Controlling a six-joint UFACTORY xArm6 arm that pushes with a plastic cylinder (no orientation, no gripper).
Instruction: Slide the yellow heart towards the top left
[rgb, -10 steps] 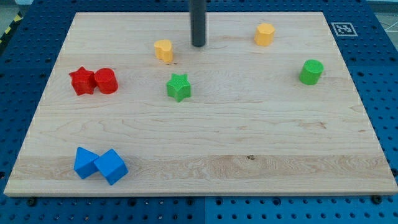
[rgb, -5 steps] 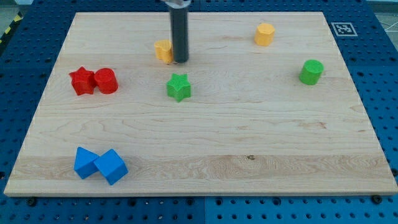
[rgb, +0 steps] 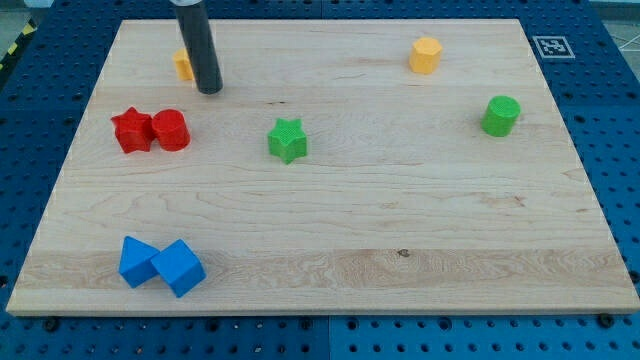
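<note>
The yellow heart (rgb: 183, 65) sits near the top left of the wooden board (rgb: 330, 230), mostly hidden behind my rod. My tip (rgb: 209, 90) is just right of and slightly below the heart, touching or nearly touching it. A red star (rgb: 132, 131) and a red cylinder (rgb: 171, 130) lie below and to the left of the tip.
A green star (rgb: 287, 140) is in the middle. A yellow hexagonal block (rgb: 425, 55) is at the top right, a green cylinder (rgb: 500, 116) at the right. Two blue blocks (rgb: 137, 261) (rgb: 179, 267) sit at the bottom left.
My tip moved left and down to the heart, then pushed on to the left. The yellow heart slid left and slightly up, toward the top left corner. Other blocks stayed put.
</note>
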